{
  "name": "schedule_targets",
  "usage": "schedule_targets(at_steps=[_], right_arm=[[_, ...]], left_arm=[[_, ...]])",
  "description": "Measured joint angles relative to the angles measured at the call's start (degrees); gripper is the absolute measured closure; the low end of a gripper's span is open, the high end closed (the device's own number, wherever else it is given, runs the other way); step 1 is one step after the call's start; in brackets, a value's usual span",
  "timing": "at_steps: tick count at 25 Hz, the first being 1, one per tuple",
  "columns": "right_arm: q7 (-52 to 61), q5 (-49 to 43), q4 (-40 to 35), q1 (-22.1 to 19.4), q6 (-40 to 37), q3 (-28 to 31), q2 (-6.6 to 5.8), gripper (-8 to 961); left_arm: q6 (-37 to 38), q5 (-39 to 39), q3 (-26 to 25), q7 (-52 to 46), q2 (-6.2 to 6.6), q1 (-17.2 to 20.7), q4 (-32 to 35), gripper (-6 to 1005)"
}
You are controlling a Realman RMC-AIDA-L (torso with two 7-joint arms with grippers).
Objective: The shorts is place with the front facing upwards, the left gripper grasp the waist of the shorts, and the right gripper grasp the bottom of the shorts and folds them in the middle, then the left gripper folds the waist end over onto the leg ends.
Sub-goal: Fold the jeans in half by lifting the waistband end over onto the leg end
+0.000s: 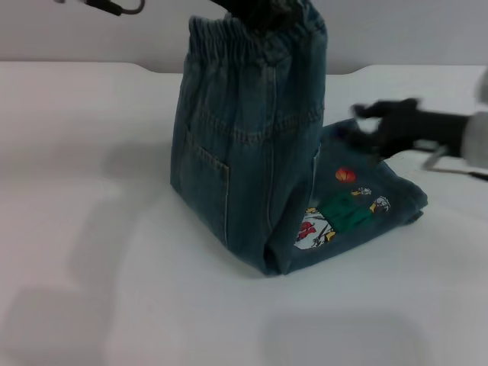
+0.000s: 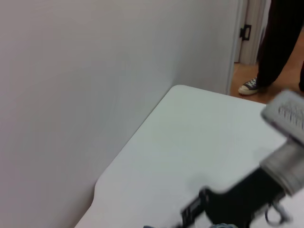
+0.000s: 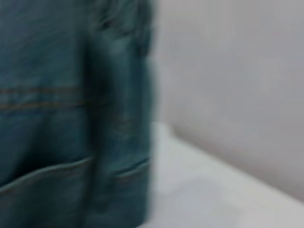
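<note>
The left hand (image 1: 259, 9) grips the waist (image 1: 244, 38), the shorts' lower part resting on the tabletop (image 1: 91, 229); it should carry that end over onto the leg ends (image 1: 408, 202), beside the right hand (image 1: 366, 126), whose grip I cannot tell.

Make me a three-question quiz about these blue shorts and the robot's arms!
1. Where is the waist of the shorts?
A. flat on the table
B. lifted up high
C. under the leg ends

2. What colour is the ball printed on the shorts?
A. orange
B. purple
C. yellow

3. What is the left end effector doing?
A. resting on the table
B. gripping the waistband
C. holding a cup

Answers: 1 B, the gathered band stands at the top, above the table. 2 A, an orange ball shows beside the cartoon print. 3 B, the waistband hangs from it. The right end effector sits by the leg ends.
</note>
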Motion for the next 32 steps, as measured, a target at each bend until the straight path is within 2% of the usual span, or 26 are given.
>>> schedule_targets(at_steps=[8,11,21,32], right_arm=[[-1.0,0.4,-5.8,-6.1,-0.5,17.0,-0.07,439],[-1.5,0.4,-6.8,-7.6,-1.2,20.7,-0.09,439],[-1.8,0.5,-6.9,-9.8,-2.1,26.1,-0.67,439],[-1.8,0.5,-6.8,-9.8,-2.3,26.5,-0.57,438]], left_arm=[[-4.4,-0.1,3.8,-1.1,0.00,-0.1,-2.3,934],[-6.6,-0.1,5.6,-1.6,-0.10,-0.2,-3.4,923],[-13.7,0.4,11.5,-3.2,-0.26,-0.2,-6.8,885],[-16.0,-0.1,13.5,-3.4,-0.35,-0.7,-10.6,843]])
